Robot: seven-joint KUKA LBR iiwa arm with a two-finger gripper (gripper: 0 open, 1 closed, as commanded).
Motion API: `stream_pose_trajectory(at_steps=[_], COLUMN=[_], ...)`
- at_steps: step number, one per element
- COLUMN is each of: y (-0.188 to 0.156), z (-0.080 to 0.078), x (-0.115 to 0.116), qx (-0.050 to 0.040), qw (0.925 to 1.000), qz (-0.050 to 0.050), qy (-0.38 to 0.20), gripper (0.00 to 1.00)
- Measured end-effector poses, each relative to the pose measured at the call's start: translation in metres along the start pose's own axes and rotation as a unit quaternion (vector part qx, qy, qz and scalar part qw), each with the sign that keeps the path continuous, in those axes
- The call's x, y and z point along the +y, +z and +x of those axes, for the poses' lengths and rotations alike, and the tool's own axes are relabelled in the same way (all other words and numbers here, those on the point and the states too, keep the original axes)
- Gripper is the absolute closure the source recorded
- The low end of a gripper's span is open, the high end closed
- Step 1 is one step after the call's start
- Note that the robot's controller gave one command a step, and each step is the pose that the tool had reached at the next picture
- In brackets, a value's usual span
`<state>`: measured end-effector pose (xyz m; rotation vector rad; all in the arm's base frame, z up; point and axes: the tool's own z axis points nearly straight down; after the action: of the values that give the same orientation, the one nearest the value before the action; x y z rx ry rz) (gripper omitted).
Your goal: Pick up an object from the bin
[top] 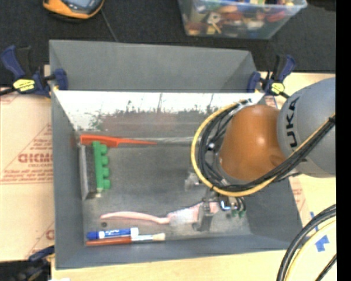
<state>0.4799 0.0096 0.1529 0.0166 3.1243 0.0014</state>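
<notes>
My gripper [206, 214] hangs below the arm's orange cover, low over the bin's front right part. It is at the head end of a pink toothbrush [134, 218], which lies flat along the front of the floor with its handle pointing left. I cannot make out whether it touches the toothbrush. A small dark green thing [238, 213] lies just right of the gripper, partly hidden by the cables. A blue marker with a white end [114, 235] lies along the front wall, left of the gripper.
A green studded block [101, 165] stands lengthwise at the left beside a thin grey metal bar [83, 171]. An orange-red long-handled tool [114, 140] lies along the back wall. The arm and its cables cover the right side of the bin.
</notes>
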Motion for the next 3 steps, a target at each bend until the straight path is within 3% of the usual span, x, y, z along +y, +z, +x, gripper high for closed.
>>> stream_pose_trajectory(at_steps=[1, 2, 3], y=[0.073, 0.073, 0.082], z=[0.000, 0.000, -0.009], x=[-0.004, -0.004, -0.023], qx=[0.0061, 0.0061, 0.0072], qw=[0.9999, 0.9999, 0.9966], qz=[0.001, 0.001, 0.001], qy=[-0.011, -0.011, 0.082], gripper=[0.00, 0.00, 1.00])
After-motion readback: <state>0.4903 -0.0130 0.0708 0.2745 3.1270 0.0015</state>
